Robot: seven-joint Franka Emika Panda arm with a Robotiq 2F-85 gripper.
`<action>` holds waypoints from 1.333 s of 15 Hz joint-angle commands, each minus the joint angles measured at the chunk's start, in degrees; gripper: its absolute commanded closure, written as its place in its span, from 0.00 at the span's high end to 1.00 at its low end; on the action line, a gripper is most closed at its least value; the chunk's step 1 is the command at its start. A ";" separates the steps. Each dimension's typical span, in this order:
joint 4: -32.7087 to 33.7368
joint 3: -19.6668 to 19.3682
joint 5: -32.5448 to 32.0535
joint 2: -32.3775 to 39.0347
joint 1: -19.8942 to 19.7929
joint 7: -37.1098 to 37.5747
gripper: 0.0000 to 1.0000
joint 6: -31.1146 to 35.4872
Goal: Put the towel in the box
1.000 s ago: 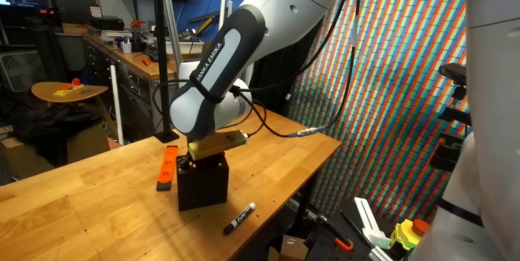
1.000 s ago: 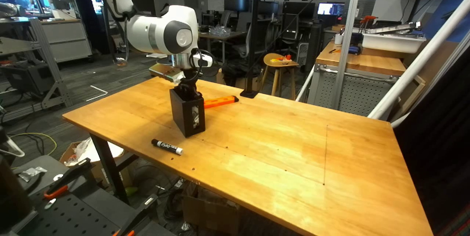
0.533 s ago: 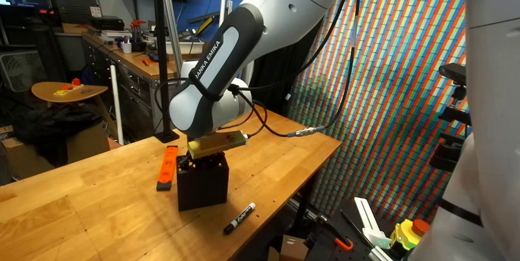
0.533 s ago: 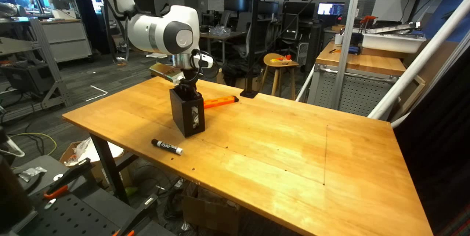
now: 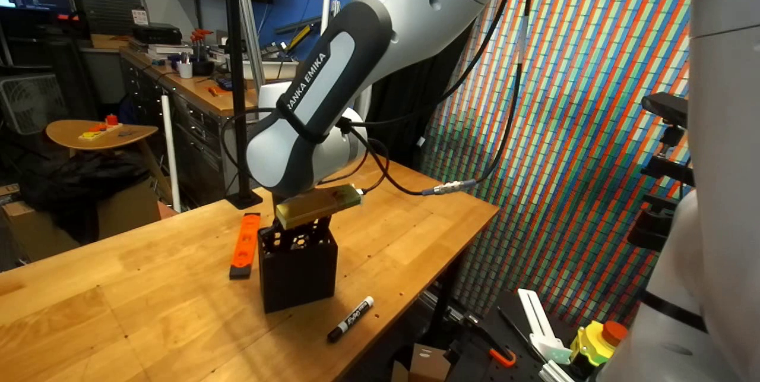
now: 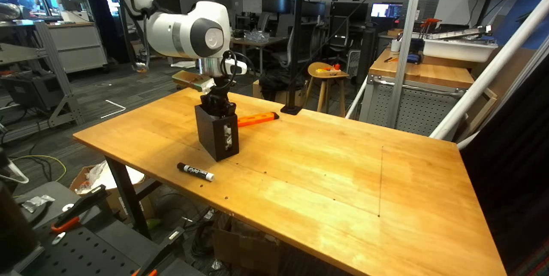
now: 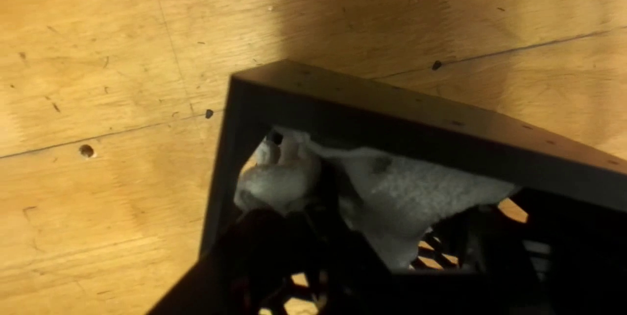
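A: Status on the towel (image 7: 416, 187)?
B: Inside the box (image 6: 209, 136), below its rim. Wrist view has it bunched around mid-frame in there; white shows through the side cutout in an exterior view.
A: And the gripper (image 6: 218, 108)?
B: Down in the box mouth. Looks spread, no pinch on the towel I can see. Dark, though.
A: What's left?
B: Placing looks done. Remaining: exit toward 12 o'clock, not dragging anything.
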 commanded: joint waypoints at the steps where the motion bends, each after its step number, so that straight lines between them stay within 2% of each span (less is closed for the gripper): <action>1: -1.64 -0.81 -3.54 -4.13 1.88 1.36 0.81 -3.48; 4: -1.58 -0.37 -5.65 -5.66 2.40 1.76 0.90 -5.63; 6: -1.65 -0.25 -7.08 -6.78 2.75 2.11 0.99 -6.75; 10: -1.59 0.12 -9.50 -8.62 3.03 2.85 0.99 -8.51; 12: -1.50 0.44 -10.29 -9.49 3.01 3.06 0.74 -9.36; 13: -1.47 0.56 -10.85 -9.86 3.03 3.22 0.71 -9.54; 14: -1.43 0.71 -11.19 -10.25 2.99 3.29 0.64 -9.80; 15: -1.34 0.86 -11.47 -10.59 2.94 3.38 0.54 -10.05; 20: -0.90 1.47 -12.15 -10.73 2.72 3.82 0.16 -9.96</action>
